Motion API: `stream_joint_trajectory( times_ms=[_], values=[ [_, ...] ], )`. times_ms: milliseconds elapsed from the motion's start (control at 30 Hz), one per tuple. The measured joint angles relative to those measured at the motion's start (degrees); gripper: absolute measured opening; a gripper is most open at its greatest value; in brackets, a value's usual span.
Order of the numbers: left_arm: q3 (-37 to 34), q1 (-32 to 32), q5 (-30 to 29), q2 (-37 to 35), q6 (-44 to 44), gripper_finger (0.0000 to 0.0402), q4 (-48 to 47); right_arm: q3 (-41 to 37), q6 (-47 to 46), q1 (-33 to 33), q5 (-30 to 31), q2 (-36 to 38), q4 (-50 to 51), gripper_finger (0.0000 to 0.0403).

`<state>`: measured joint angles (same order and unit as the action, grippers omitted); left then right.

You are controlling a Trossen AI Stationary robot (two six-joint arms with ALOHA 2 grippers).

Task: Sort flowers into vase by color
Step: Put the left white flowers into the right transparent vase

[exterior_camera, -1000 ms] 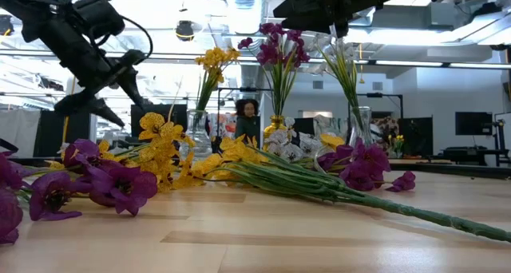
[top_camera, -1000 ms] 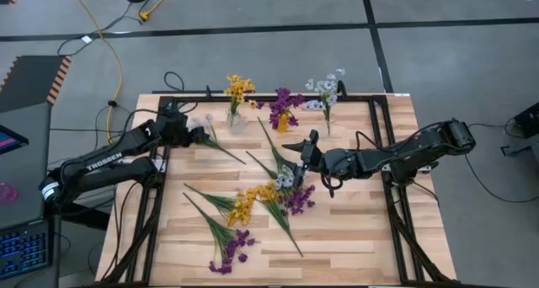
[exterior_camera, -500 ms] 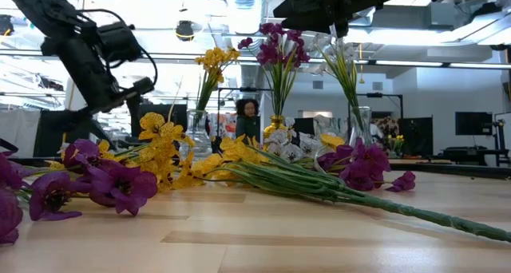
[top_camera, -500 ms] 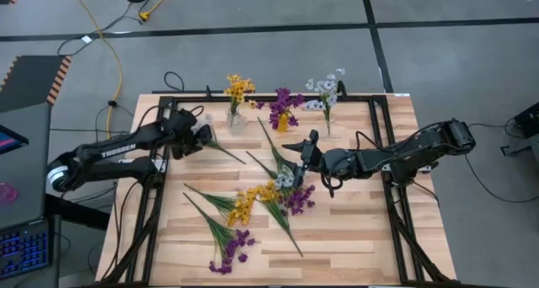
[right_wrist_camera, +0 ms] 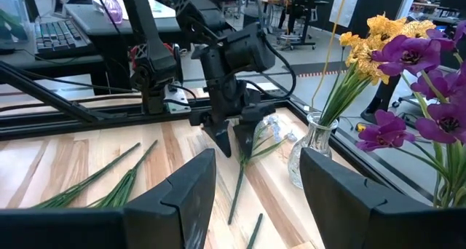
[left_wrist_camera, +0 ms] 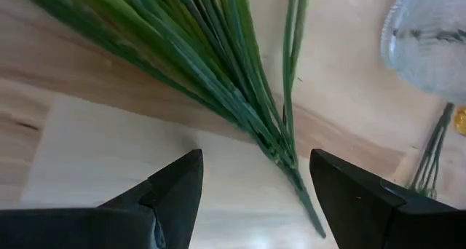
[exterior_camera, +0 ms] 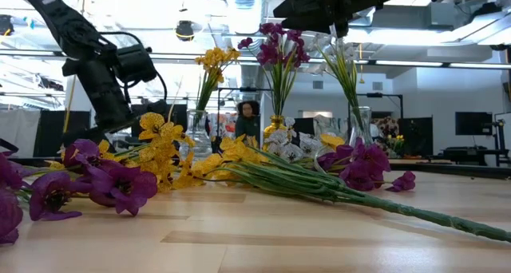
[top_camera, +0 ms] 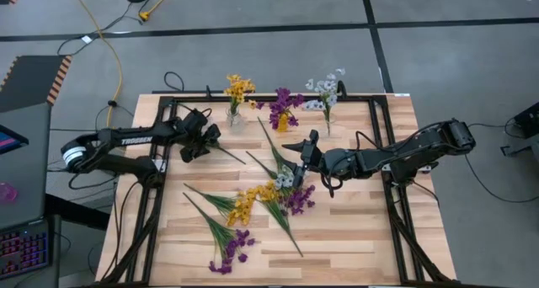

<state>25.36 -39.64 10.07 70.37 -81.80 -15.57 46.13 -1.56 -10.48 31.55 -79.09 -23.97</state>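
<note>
The left hand (top_camera: 210, 139) stood low over the far left part of the wooden surface (top_camera: 354, 229), its fingers (left_wrist_camera: 178, 187) spread apart and empty. A pale sprig (top_camera: 221, 150) lay flat on the surface directly under that hand; in the left wrist view its green stem (left_wrist_camera: 280, 151) ran between the two fingers without touching either. The right wrist view showed the same hand (right_wrist_camera: 233, 136) pointed down at the sprig, just beside a glass vase (right_wrist_camera: 309, 151).

The right hand (top_camera: 299, 153) hovered near the middle of the surface, fingers (right_wrist_camera: 182, 191) apart and gripping nothing. It stood just above the far end of a loose pile of flowers (top_camera: 269, 195), yellow, purple and pale, that lay across the centre. Two more sprigs, one yellow (top_camera: 240, 210) and one purple (top_camera: 229, 253), lay nearer the front edge, well apart from both hands.

Three vases stood in a row along the far edge: one with yellow flowers (top_camera: 237, 90), one with purple flowers (top_camera: 285, 103), one with pale flowers (top_camera: 325, 90).

A person (exterior_camera: 247, 117) showed in the room behind the surface.
</note>
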Motion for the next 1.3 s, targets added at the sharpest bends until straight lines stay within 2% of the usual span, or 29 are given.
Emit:
stream_joint_trajectory(
  times_ms=[233, 933, 1033, 1300],
  values=[
    [0.02, -0.25, 0.22, 3.67, -2.49, 0.024, 5.36, 0.0, 0.01, 0.02, 0.0, 0.0, 0.08, 0.0226],
    [0.02, -4.85, -0.94, 3.78, -0.79, 0.0238, 6.79, 0.0, 0.0, 0.01, -0.02, 0.0, 0.42, 0.0226],
    [0.02, -4.85, -1.56, 3.8, -0.77, 0.022, 6.61, 0.0, 0.0, 0.0, -0.02, 0.0, 0.42, 0.0226],
    [0.0, -4.87, -2.75, 3.87, -0.28, 0.0142, 5.88, 0.0, 0.0, 0.0, -0.01, 0.0, 0.42, 0.0226]
  ],
)
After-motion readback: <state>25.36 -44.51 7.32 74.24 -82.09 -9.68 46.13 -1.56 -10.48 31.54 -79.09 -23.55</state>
